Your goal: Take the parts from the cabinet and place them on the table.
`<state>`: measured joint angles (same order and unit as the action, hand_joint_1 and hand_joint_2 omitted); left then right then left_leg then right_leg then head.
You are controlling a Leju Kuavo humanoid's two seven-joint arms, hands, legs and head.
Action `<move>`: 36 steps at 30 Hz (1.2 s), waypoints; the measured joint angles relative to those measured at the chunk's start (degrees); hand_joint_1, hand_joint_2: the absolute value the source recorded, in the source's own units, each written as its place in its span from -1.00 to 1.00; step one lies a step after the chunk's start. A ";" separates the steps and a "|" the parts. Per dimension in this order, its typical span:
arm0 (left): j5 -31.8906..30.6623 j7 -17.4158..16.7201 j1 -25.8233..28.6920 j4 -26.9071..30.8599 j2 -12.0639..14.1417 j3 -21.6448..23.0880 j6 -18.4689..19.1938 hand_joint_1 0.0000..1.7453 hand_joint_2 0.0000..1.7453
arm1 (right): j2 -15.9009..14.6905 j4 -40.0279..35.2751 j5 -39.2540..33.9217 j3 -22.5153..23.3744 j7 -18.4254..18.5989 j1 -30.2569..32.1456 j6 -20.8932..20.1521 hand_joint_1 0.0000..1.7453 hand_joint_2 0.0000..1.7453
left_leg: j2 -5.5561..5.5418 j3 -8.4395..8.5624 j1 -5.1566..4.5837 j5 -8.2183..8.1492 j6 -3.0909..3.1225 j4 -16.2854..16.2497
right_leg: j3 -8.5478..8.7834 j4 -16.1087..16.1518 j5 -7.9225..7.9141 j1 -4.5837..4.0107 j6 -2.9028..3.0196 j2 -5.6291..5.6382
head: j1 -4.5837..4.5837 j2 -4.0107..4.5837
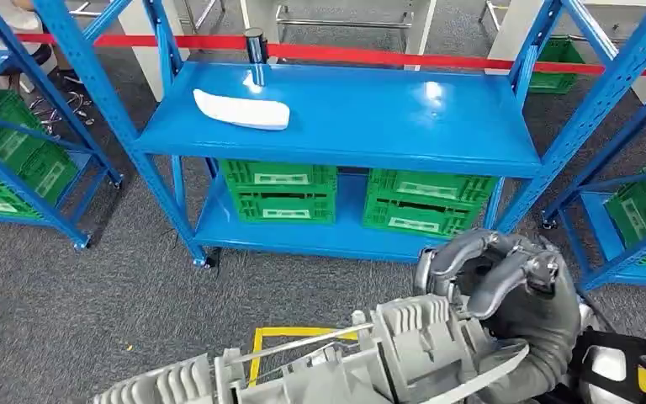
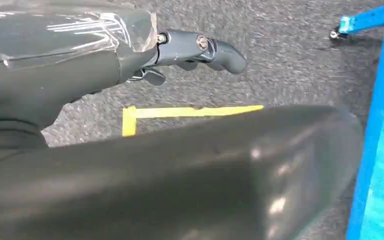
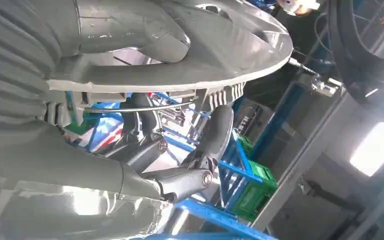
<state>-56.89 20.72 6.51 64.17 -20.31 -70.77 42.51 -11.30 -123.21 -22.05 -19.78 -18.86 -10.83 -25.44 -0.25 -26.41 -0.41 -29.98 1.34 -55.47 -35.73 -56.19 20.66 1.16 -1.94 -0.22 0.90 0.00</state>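
Right robot hand (image 1: 496, 273) around a grey part (image 1: 328, 370); left robot hand (image 2: 195, 50) open, empty.

Grey carpet (image 1: 92, 278) covers the floor, marked with yellow tape (image 1: 290, 335). Blue steel racks (image 1: 505, 160) stand in a row, green crates (image 1: 282, 192) on their lower shelves. A red barrier belt (image 1: 370, 55) runs behind the racks.
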 joint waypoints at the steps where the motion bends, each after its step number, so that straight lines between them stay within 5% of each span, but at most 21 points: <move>1: 0.00 0.00 0.02 0.11 -0.08 -0.02 0.00 -1.00 -1.00 | -0.07 0.02 -0.02 0.07 0.00 0.01 -0.02 1.00 1.00 | 0.27 -0.32 0.53 1.07 0.53 0.69 | -0.53 -0.15 0.03 -0.05 -0.05 0.00 | -0.02 0.00; 4: 0.04 -0.02 0.01 0.48 -0.06 0.15 0.04 -1.00 -1.00 | -0.26 0.04 -0.04 0.18 -0.07 0.17 0.00 1.00 1.00 | 0.60 -3.18 0.28 3.73 1.48 0.66 | -4.41 -9.36 9.48 0.04 1.37 0.15 | -0.37 0.00; 5: 0.09 -0.15 0.01 0.48 -0.09 0.18 0.04 -1.00 -1.00 | -0.33 0.06 -0.04 0.20 -0.07 0.21 0.00 1.00 1.00 | 0.65 -4.35 0.08 4.62 1.62 0.57 | -5.54 -15.31 12.15 0.05 1.20 0.15 | -0.37 0.00; 6: 0.57 -0.83 0.00 0.48 -0.09 0.20 -0.04 -1.00 -1.00 | -0.37 0.15 -0.09 0.20 -0.05 0.29 -0.02 1.00 1.00 | 0.67 -5.36 -0.03 5.35 1.64 0.49 | -5.97 -19.16 12.86 0.06 0.69 0.15 | -0.39 0.00; 8: 2.16 -3.07 0.14 0.57 -0.11 0.35 -0.15 -1.00 -1.00 | -0.39 0.37 -0.20 0.26 0.24 0.72 -0.30 1.00 1.00 | 0.70 -7.09 -0.10 6.58 1.56 0.28 | -3.45 -18.91 10.88 0.05 -0.45 0.14 | -0.40 0.00; 10: 3.59 -4.70 0.75 1.25 -0.13 1.09 0.00 -1.00 -1.00 | -0.53 0.52 -0.04 0.48 0.26 0.84 -0.90 1.00 1.00 | 0.70 -8.89 -0.10 7.57 1.27 -0.37 | 2.80 -10.71 7.95 0.05 -1.11 0.13 | -0.39 0.00; 12: 4.11 -5.71 1.05 1.79 -0.18 1.66 0.20 -1.00 -1.00 | -0.68 0.61 0.50 0.64 0.17 0.92 -0.96 1.00 1.00 | 0.54 -10.25 -0.45 8.21 0.77 -1.46 | 10.20 -0.03 10.19 -0.26 0.02 0.07 | -0.42 0.00; 16: 1.45 -3.83 1.24 1.58 0.26 2.84 -0.43 -1.00 -1.00 | -0.75 0.94 1.53 1.77 -1.27 3.26 -1.50 1.00 1.00 | 0.39 -10.72 -0.05 10.45 -0.76 -1.08 | 9.13 0.89 9.61 -0.76 1.92 0.06 | -0.28 0.00; 18: -0.64 -0.93 0.98 -1.03 1.71 3.65 -2.72 -1.00 -1.00 | -0.44 1.00 2.25 2.73 -1.58 4.22 -2.77 1.00 1.00 | 0.21 -11.91 0.39 5.01 -1.71 -4.11 | 7.85 1.18 8.00 -0.19 2.83 -0.21 | -0.11 0.00; 20: -1.42 0.66 0.15 -3.35 3.30 3.80 -4.18 -1.00 -1.00 | 0.28 0.98 2.27 3.52 -1.27 5.38 -3.54 1.00 1.00 | 0.22 -13.57 0.81 -2.76 -2.60 -12.83 | 6.06 1.13 6.40 -0.30 3.10 -0.19 | -0.09 0.00; 21: -1.86 0.77 -0.16 -3.81 3.74 3.80 -4.09 -1.00 -1.00 | 0.68 0.98 2.27 3.83 -1.14 5.85 -3.91 1.00 1.00 | 0.22 -14.07 0.93 -4.20 -2.80 -16.65 | 5.27 0.99 5.65 -0.31 3.04 -0.18 | 0.00 0.00; 22: -2.45 0.74 -0.34 -3.96 4.09 3.80 -3.71 -1.00 -1.00 | 1.14 0.98 2.41 4.18 -1.16 6.32 -4.11 1.00 1.00 | 0.23 -13.97 1.02 -3.61 -2.87 -19.10 | 4.35 0.87 4.94 -0.32 2.98 -0.15 | -0.02 0.00; 23: -3.21 0.57 -0.47 -3.96 4.33 3.78 -3.26 -1.00 -1.00 | 1.77 0.98 2.71 4.55 -1.38 6.76 -4.22 1.00 1.00 | 0.23 -12.65 1.05 -1.09 -2.84 -19.31 | 3.13 0.60 4.11 -0.32 2.83 -0.10 | 0.00 0.00; 25: -3.67 0.48 -0.53 -3.96 4.61 3.74 -2.91 -1.00 -1.00 | 2.43 0.98 2.86 5.01 -1.53 6.99 -4.41 1.00 1.00 | 0.18 -6.81 1.01 2.60 -2.40 -12.65 | 1.30 0.14 3.07 -0.35 2.51 0.10 | 0.00 0.00; 26: -3.72 0.48 -0.61 -3.93 4.83 3.74 -2.86 -1.00 -1.00 | 2.71 0.96 2.89 5.23 -1.55 7.01 -4.50 1.00 1.00 | 0.07 -2.66 0.90 2.25 -1.95 -7.17 | 0.96 0.02 2.58 -0.36 2.34 0.16 | 0.02 0.00; 27: -3.74 0.48 -0.61 -3.78 5.13 3.63 -2.84 -1.00 -1.00 | 3.01 0.90 2.93 5.46 -1.55 7.11 -4.55 1.00 1.00 | 0.05 0.73 0.67 -0.41 -1.30 -1.77 | 0.68 0.00 2.16 -0.57 1.93 0.16 | -0.02 0.00; 28: -3.74 0.48 -0.74 -3.69 5.33 3.54 -2.80 -1.00 -1.00 | 3.15 0.89 2.95 5.64 -1.55 7.06 -4.59 1.00 1.00 | 0.04 2.39 0.52 -1.29 -1.12 1.26 | 0.62 0.00 1.72 -0.57 1.67 0.01 | -0.13 0.00; 31: -4.29 0.44 -0.81 -3.43 5.44 3.28 -2.58 -1.00 -1.00 | 3.65 0.92 2.73 5.92 -1.60 7.15 -5.03 1.00 1.00 | 0.21 0.91 -0.12 0.39 0.22 1.29 | 0.46 0.94 -0.29 -0.30 0.46 -0.17 | -0.09 0.00; 33: -4.81 0.59 -1.20 -2.88 5.18 2.80 -2.25 -1.00 -1.00 | 3.67 0.92 2.45 6.34 -1.58 7.37 -5.40 1.00 1.00 | 0.61 -0.59 0.40 2.32 1.06 1.92 | -1.18 -1.56 3.52 -0.27 1.15 0.00 | -0.07 0.00; 35: -5.03 0.92 -1.43 -2.21 5.18 2.36 -1.72 -1.00 -1.00 | 3.67 1.03 2.21 6.69 -1.58 7.41 -6.12 1.00 1.00 | 0.69 -2.64 0.38 3.92 1.31 1.80 | -3.41 -9.66 10.20 -0.20 2.12 0.01 | -0.35 0.00; 36: -5.22 1.07 -1.50 -1.82 5.18 1.97 -1.23 -1.00 -1.00 | 3.67 1.18 1.99 6.71 -1.64 7.40 -6.45 1.00 1.00 | 0.76 -3.60 0.37 4.75 1.32 1.72 | -4.25 -14.14 12.16 -0.20 1.98 0.02 | -0.31 0.00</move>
<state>-62.12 21.79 5.01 62.35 -15.12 -68.81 41.28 -7.63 -122.03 -20.07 -13.07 -20.50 -3.43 -31.89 0.51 -30.01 -0.04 -25.22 2.66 -53.75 -39.98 -70.33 32.82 0.96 0.04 -0.20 0.59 0.00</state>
